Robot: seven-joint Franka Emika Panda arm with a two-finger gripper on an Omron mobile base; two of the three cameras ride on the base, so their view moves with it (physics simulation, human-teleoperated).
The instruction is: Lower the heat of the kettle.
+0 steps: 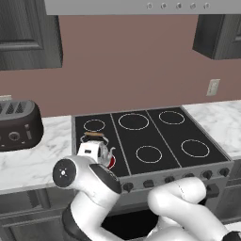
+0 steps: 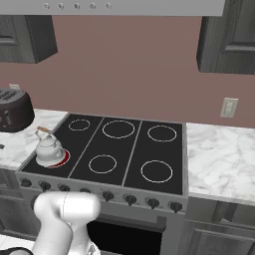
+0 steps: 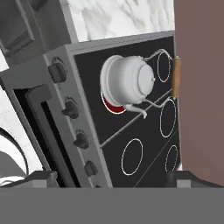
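Sitting on the front-left burner [image 2: 61, 158] of the black stove [image 2: 149, 149], which glows red under it, the kettle [image 2: 49, 148] stands upright, orange-brown handle bar on top. A row of dark knobs [image 2: 108, 195] lines the stove's front edge. In the hand view the gripper [image 3: 109, 177] looks at the kettle from well apart; its fingertips [image 3: 41, 177] stand wide, holding nothing. A dark toaster [image 1: 19, 124] sits on the marble counter [image 1: 33, 160] left of the stove.

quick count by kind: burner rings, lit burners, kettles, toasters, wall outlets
burner rings: 6
lit burners: 1 (the red one under the kettle, counted among the 6)
kettles: 1
toasters: 1
wall outlets: 2
total: 10 things, the lit burner not counted twice
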